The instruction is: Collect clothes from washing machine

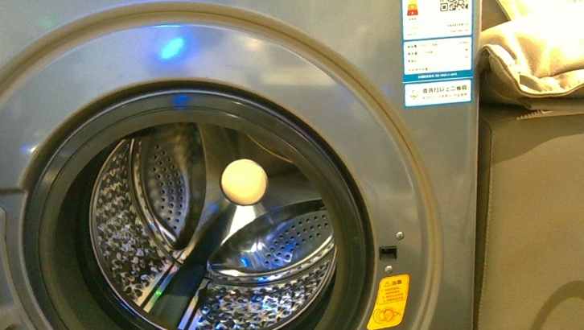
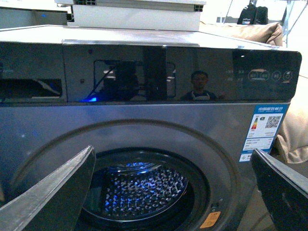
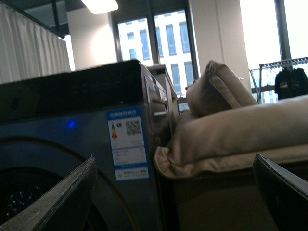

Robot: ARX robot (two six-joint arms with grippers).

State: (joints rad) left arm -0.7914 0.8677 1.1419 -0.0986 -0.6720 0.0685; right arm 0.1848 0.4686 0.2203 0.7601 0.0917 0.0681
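From the front view I am looking straight into the washing machine (image 1: 221, 220); its door is open and the perforated drum (image 1: 216, 245) fills the middle of the frame. I see no clothes in the part of the drum that shows, only bare steel, the paddles and a pale round ball (image 1: 243, 182) near the centre. The blue-white label (image 1: 439, 29) sits at 1 o'clock, the orange sticker (image 1: 388, 302) at 5 o'clock, and the beige sofa cushions (image 1: 552, 51) at 2 o'clock. Neither arm shows here.

In the left wrist view the left gripper (image 2: 173, 192) is spread wide and holds nothing, hanging in front of the machine with the drum mouth between its fingers and the black control panel (image 2: 144, 72) at 12 o'clock.

In the right wrist view the right gripper (image 3: 173, 192) is also spread wide and empty, aimed at the machine's right edge, with the cushions from 1 to 3 o'clock.

I judge the drum either already cleared or with garments lying low and out of sight; I cannot tell which, and I cannot see where any collected clothes went.
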